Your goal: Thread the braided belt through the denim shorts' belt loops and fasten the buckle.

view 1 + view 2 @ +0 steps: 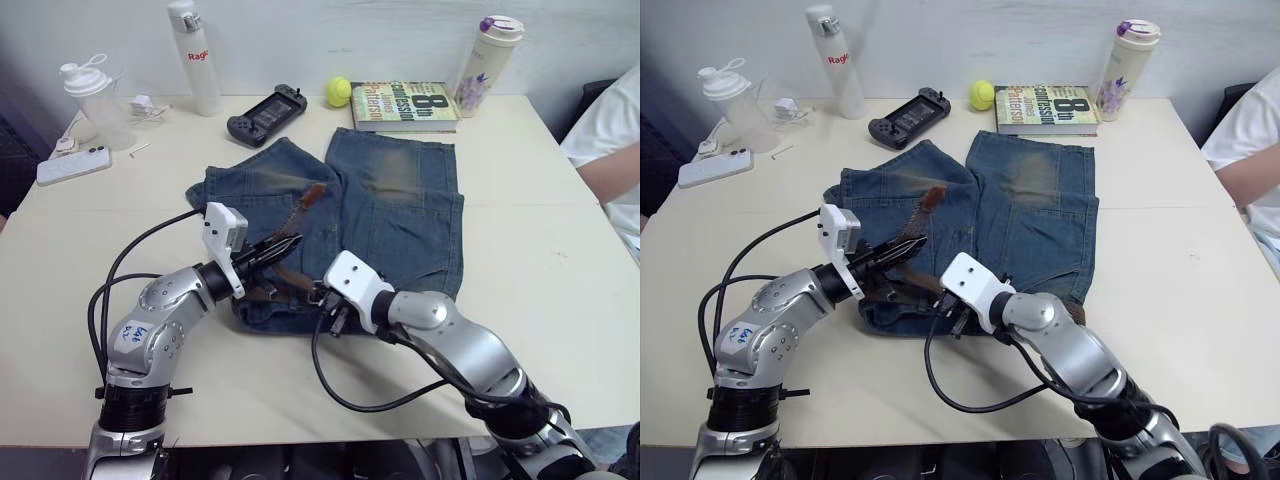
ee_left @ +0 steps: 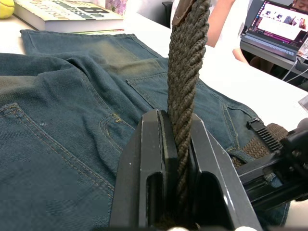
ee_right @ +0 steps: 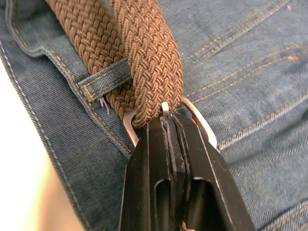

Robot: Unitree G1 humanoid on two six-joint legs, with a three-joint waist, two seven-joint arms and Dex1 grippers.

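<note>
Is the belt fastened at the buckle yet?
Not fastened. The braided belt loops through the buckle, but its tan tip rises free above the denim shorts.

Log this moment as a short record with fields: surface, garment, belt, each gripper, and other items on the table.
surface: pale table
garment: denim shorts lying flat, waistband toward the robot
belt: braided belt passes under a belt loop; free end with tan tip raised over the shorts
left gripper: jaws shut on the braided belt
right gripper: jaws shut at the buckle
other items: book, tennis ball, game controller, white bottle, phone
</note>
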